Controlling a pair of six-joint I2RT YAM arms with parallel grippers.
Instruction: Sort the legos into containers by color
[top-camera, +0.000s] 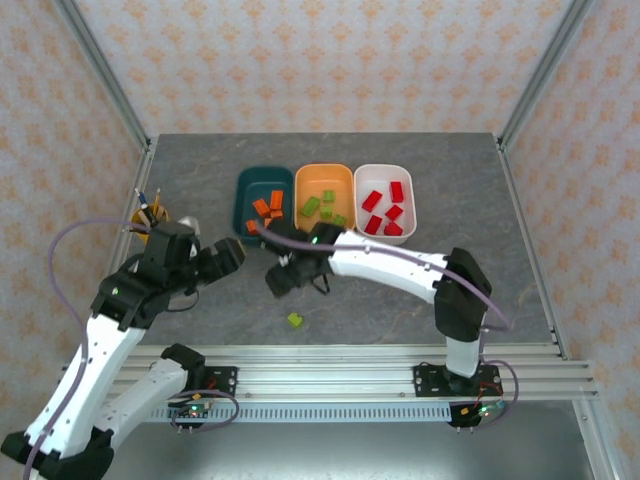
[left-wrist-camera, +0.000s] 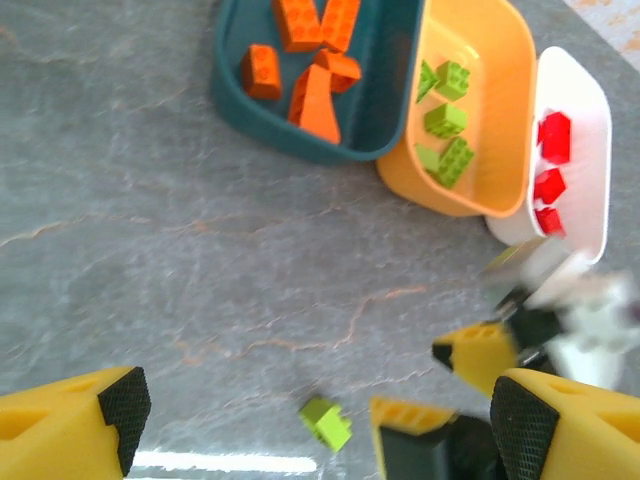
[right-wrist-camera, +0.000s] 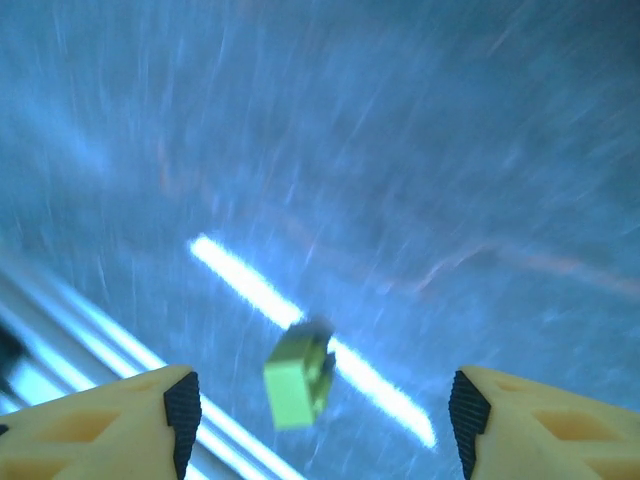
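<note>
blurred lime brick (right-wrist-camera: 298, 378), right tool (right-wrist-camera: 323, 412) cropped

- The table (top-camera: 450, 200) is grey with thin pale lines, like stone.
- The wall (top-camera: 300, 60) is pale pink with little orange flower shapes.
- Ahead of the left gripper (left-wrist-camera: 320, 415) are a dark teal tub (left-wrist-camera: 390, 60), an orange tub (left-wrist-camera: 490, 60) and a white tub (left-wrist-camera: 580, 110).
- The teal one has orange bricks (left-wrist-camera: 315, 100), the orange one lime green bricks (left-wrist-camera: 445, 120), the white one red bricks (left-wrist-camera: 550, 135).
- Close under the right gripper (right-wrist-camera: 323, 412) is one lime green brick (right-wrist-camera: 297, 380).
- Both grippers have yellow fingers (right-wrist-camera: 100, 420) with black pads (right-wrist-camera: 182, 410).
</note>
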